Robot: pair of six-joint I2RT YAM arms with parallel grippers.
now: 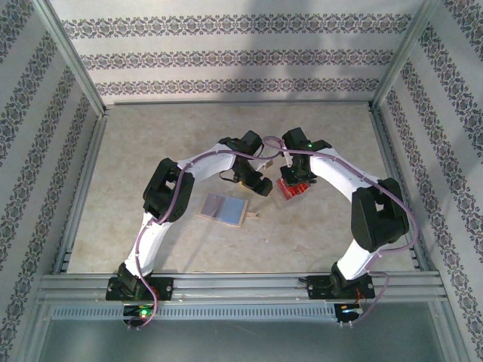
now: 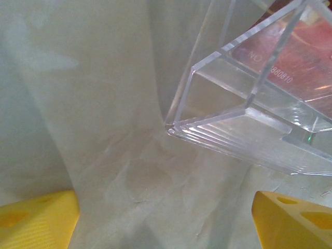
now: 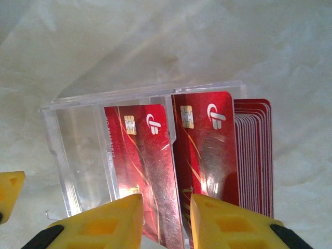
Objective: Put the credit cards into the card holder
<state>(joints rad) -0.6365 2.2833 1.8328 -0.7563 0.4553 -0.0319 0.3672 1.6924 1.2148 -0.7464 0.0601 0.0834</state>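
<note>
Right fingers (image 3: 116, 223) nearly together astride a credit card (image 3: 145, 166) standing in the clear box (image 3: 78, 150), clamped or not I can't tell. Left fingers (image 2: 36, 218) wide apart beside the box, not touching it. Open card holder (image 1: 224, 209) waits centre-left on counter (image 1: 151, 151).

The credit cards (image 3: 205, 150) look glossy, their box (image 3: 78, 150) clear plastic.

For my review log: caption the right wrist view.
Right tool poised around a red credit card in the clear box, beside a card stack.
</note>
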